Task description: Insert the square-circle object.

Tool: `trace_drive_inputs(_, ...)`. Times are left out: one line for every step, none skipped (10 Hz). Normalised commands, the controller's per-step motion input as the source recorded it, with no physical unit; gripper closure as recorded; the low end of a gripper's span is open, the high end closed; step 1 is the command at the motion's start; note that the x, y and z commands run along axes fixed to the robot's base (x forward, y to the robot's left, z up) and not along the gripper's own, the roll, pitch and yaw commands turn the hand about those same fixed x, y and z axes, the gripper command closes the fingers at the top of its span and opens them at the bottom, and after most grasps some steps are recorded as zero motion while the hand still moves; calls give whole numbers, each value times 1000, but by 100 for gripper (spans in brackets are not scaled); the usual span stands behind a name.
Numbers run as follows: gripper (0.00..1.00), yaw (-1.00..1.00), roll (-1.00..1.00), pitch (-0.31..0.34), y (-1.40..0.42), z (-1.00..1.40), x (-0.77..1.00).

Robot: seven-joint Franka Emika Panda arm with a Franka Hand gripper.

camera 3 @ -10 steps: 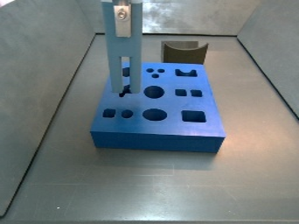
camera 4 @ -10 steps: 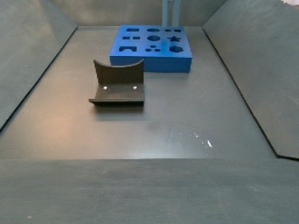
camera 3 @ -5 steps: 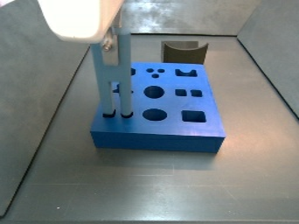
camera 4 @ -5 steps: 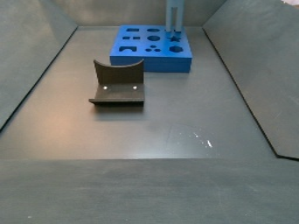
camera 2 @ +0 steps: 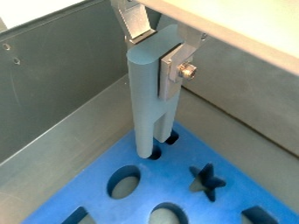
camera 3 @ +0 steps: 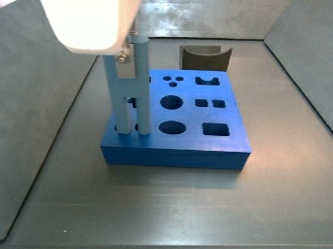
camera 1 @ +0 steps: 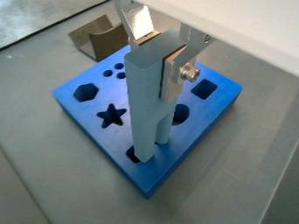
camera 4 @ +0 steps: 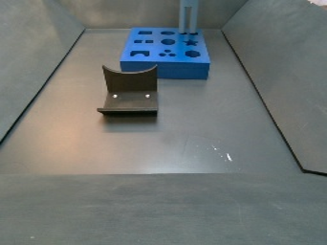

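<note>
The square-circle object (camera 1: pixel 149 105) is a tall light-blue piece, standing upright. My gripper (camera 1: pixel 160 51) is shut on its upper end, silver fingers (camera 1: pixel 142 24) on both flat sides; it also shows in a wrist view (camera 2: pixel 156 51). The piece's lower end is at the top of the blue block (camera 1: pixel 93 109), beside the corner holes. In a side view the piece (camera 3: pixel 124 102) stands at the block's (camera 3: pixel 196 141) near left corner, under my gripper (camera 3: pixel 129 51). In a side view the piece (camera 4: pixel 189 17) rises from the block (camera 4: pixel 163 59) at the back.
The block has several other holes: a star (camera 1: pixel 111 115), a hexagon (camera 1: pixel 84 91), circles and squares. The dark fixture (camera 3: pixel 204 55) stands behind the block, and shows in a side view (camera 4: pixel 128 94) in the middle of the floor. Grey walls enclose the floor.
My gripper has lowered the piece to the block's top, beside its corner holes; in the last half second it has sunk a little further.
</note>
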Motion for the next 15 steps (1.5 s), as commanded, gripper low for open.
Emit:
trace_drive_inputs(100, -43, 90, 0, 154, -280, -46)
trace_drive_inputs(100, -40, 40, -26, 174, -163, -217)
trace_drive_inputs(100, 0, 0, -51, 191, -174, -277)
trace_drive_inputs(100, -9, 0, -10, 186, -211, -191)
trace_drive_inputs(100, 0, 0, 0, 160, -254, -31)
trace_drive_inputs(100, 0, 0, 0, 34, -323, 0)
trace_drive_inputs(100, 0, 0, 0, 0, -314, -23)
trace_drive_inputs(100, 0, -39, 0, 0, -291, -26)
trace_drive_inputs(100, -14, -63, 0, -11, -277, 0)
trace_drive_inputs(100, -51, -73, 7, -106, -303, 37)
trace_drive_inputs(100, -34, -51, 1, -80, -320, 0)
trace_drive_inputs(100, 0, -106, 0, -71, -291, -40)
trace_drive_inputs(100, 63, -169, 0, -51, -300, 0)
trace_drive_inputs(100, 80, -116, 1, -14, -346, 0)
trace_drive_inputs(100, 89, -137, 0, -3, -346, 0)
